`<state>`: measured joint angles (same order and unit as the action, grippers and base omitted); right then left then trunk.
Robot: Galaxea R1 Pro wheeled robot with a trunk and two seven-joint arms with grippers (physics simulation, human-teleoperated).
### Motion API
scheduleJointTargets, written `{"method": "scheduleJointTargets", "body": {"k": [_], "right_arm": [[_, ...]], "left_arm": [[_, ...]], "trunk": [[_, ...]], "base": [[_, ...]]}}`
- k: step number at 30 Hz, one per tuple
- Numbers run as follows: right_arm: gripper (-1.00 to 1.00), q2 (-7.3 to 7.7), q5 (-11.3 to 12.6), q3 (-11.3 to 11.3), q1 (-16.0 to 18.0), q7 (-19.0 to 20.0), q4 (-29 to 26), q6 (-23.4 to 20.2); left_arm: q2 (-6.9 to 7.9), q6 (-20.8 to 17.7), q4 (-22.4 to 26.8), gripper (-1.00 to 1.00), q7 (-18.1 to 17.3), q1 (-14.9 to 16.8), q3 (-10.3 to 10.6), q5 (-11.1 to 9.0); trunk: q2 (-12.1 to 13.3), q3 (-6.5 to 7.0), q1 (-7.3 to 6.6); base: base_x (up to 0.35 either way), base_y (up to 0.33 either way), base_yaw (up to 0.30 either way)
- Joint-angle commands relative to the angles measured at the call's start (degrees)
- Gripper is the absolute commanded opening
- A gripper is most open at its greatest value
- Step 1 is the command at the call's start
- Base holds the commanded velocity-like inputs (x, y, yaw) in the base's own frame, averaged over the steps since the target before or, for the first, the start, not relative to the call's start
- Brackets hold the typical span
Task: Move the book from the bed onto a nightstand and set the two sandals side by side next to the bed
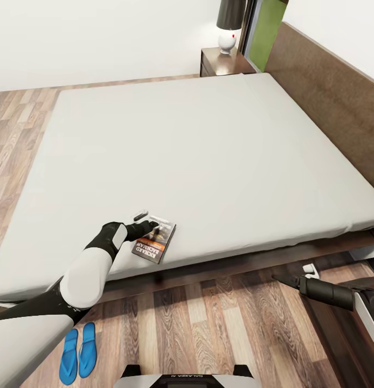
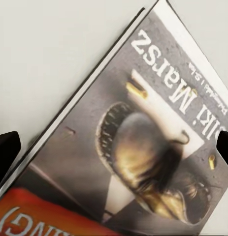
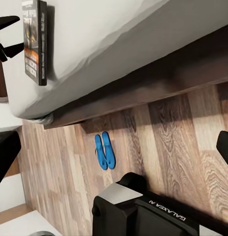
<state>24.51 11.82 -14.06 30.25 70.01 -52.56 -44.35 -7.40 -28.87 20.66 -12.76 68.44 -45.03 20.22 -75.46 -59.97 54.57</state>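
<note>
Two sandals (image 1: 78, 353), bright blue and flat, lie paired on the plank floor (image 1: 208, 323) beside the bed (image 1: 198, 156). The book (image 1: 158, 240), thick and glossy, rests near the smooth grey mattress edge. The left pincer (image 1: 145, 221) straddles it, spread wide; the right pincer (image 1: 278, 278) hangs clear, spread wide too. Risk: a glossy cover on soft bedding may slide out or get pushed off the edge.

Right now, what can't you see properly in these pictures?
- Thick grey-and-orange book, head view: left gripper covers a corner; whether the fingers touch it is unclear.
- Black-shaded white lamp: top cut off by the edge.
- Bright blue flip-flop sandals, right wrist view: too small for straps.
</note>
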Motion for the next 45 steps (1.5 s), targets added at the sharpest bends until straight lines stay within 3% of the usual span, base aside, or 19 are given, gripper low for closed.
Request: {"method": "scheduleJointTargets", "body": {"k": [1,45], "right_arm": [[1.00,0.02,0.22,-0.01,0.04,0.04,0.01,-0.38],[1.00,0.10,0.22,-0.01,0.00,0.04,0.01,-0.39]], "left_arm": [[-0.07,-0.31,0.17,1.00,-0.42,0.03,-0.44,0.61],[-0.07,-0.31,-0.10,1.00,-0.42,0.03,-0.50,0.61]], "trunk": [[-0.02,-0.03,-0.01],[-0.02,-0.03,-0.01]], "base": [[-0.024,0.000,0.000],[-0.001,-0.003,-0.029]]}}
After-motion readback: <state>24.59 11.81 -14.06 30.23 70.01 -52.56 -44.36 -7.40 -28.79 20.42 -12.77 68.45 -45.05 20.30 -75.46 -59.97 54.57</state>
